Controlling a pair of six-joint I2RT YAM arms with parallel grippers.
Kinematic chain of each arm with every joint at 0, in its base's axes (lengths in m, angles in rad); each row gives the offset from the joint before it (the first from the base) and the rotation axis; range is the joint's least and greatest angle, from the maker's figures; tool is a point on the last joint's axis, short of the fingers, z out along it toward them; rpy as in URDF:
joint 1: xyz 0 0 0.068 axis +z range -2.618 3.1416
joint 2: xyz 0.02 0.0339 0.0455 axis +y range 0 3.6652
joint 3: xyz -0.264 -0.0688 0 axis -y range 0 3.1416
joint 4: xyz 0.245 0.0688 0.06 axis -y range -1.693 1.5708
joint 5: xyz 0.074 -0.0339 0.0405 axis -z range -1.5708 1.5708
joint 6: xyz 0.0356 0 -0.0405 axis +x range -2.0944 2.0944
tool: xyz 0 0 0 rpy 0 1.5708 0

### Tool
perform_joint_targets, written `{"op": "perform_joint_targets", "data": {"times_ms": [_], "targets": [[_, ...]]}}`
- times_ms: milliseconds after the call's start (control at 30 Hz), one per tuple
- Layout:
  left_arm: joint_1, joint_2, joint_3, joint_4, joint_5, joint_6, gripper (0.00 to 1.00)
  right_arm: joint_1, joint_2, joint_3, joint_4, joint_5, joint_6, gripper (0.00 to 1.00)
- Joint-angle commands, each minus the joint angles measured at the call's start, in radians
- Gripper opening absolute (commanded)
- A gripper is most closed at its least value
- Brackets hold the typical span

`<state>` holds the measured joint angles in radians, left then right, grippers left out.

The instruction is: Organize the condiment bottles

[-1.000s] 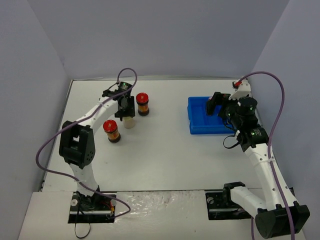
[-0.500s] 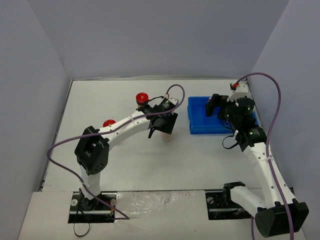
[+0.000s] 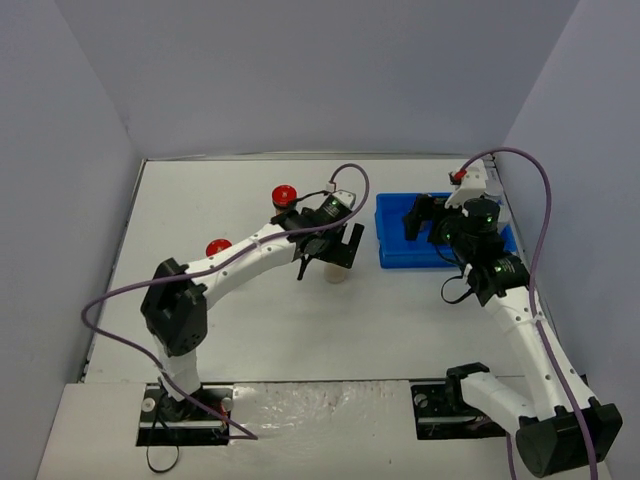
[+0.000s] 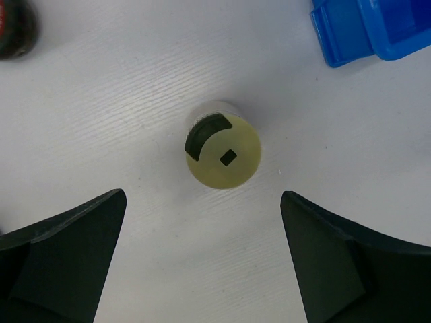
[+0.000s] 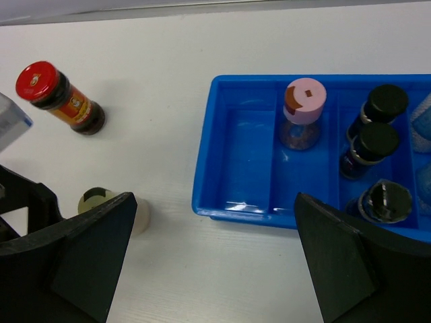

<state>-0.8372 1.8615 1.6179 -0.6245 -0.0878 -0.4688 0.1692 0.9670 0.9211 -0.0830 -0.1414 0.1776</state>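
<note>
**Top external view: the cream jar stands alone, just left of the blue tray**

The left gripper hangs over the cream jar. Its two fingers are spread wide and pinch nothing. In the left wrist view the jar stands upright in the gap, apart from both fingers, with white table all round it. The tray's corner is close by, but a strip of table lies between the jar and the tray's edge.

Two red-lidded jars are on the table further left. One stands toward the back, close to the left arm. The other peeks out from beside that arm. In front of them, a wide stretch of white table runs down to the near edge.

The right gripper hovers over the tray's near wall. Its fingers are also wide apart and hold nothing. In the right wrist view the pink-capped jar stands in the second compartment from the left, up by the back wall. The next compartment holds three small dark jars in a row. Two have black caps, and the nearest one has a grey top. The left-most compartment shows only its blue floor. Something pale blue is cut off at that picture's right edge — I cannot tell what it is.
</note>
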Motion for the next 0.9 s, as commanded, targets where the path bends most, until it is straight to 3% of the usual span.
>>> {"op": "perform_joint_targets", "data": {"times_ms": [0,300,600,867], "targets": [[0.027,-0.251,-0.026,0.037,-0.087,-0.018,0.97,0.120,0.047,0.056,0.022,0.096,-0.021,1.00],[0.182,-0.612,-0.299,0.063,-0.166,0.000,0.97,0.361,0.218,0.074,0.035,0.218,0.012,1.00],[0.388,-1.048,-0.629,0.059,-0.262,0.089,0.97,0.433,0.425,0.119,0.106,-0.058,-0.202,1.00],[0.419,-1.291,-0.803,0.035,-0.325,0.174,0.97,0.440,0.549,0.173,0.106,-0.180,-0.320,1.00]]}}
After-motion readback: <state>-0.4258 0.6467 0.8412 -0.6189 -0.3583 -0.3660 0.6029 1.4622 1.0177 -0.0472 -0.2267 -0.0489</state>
